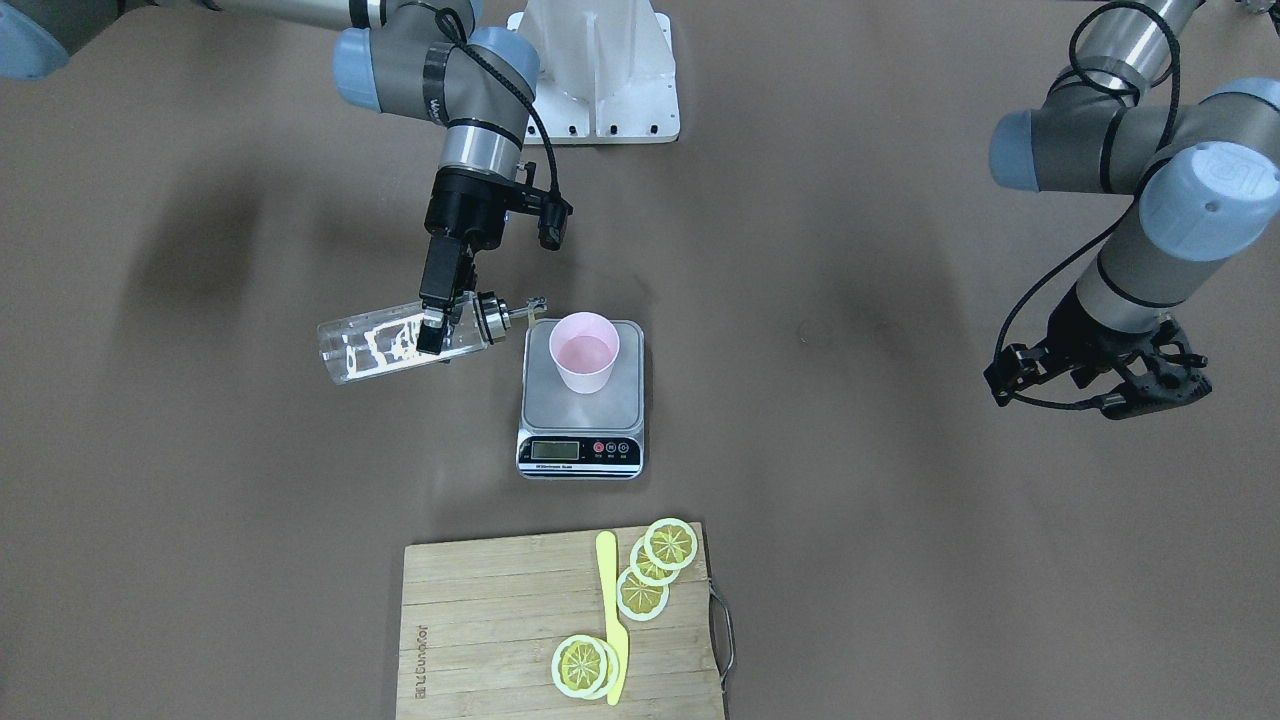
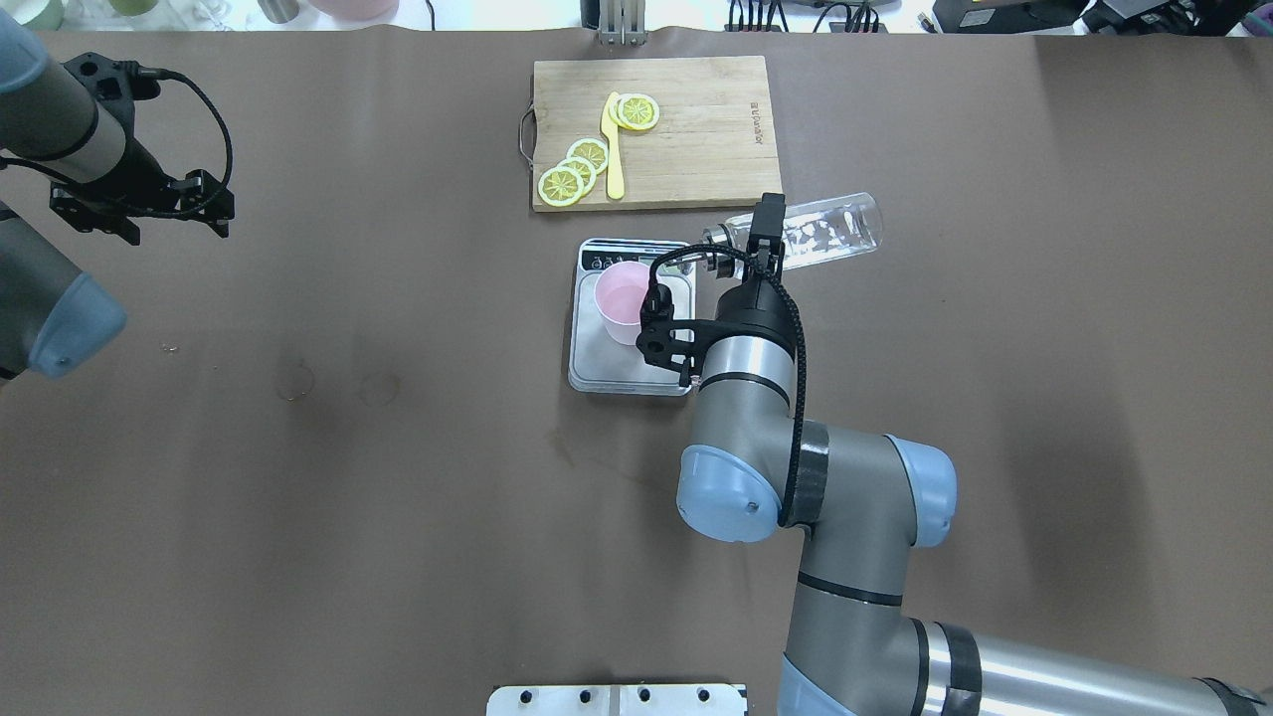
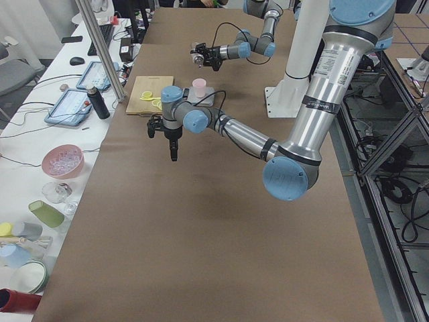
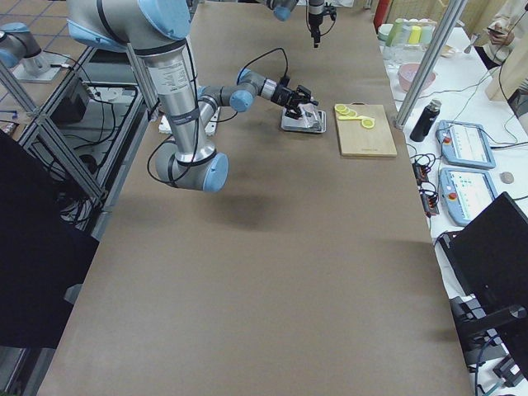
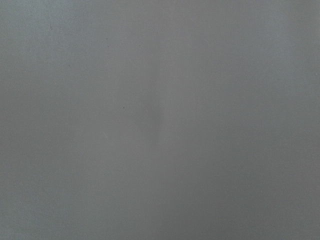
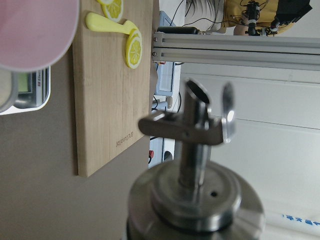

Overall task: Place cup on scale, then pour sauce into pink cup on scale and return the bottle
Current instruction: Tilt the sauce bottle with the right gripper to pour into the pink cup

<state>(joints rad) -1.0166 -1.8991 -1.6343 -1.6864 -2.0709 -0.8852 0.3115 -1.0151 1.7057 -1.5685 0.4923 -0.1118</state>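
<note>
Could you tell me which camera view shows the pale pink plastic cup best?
The exterior front-facing view: the pale pink plastic cup stands unobstructed on the silver-grey scale, inside visible. Overhead, the right wrist overlaps its edge; the right wrist camera catches only a blurred rim; side views show it tiny.

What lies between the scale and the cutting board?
Nothing. In the exterior front-facing view, the stretch between the scale and the cutting board is bare brown table.
</note>
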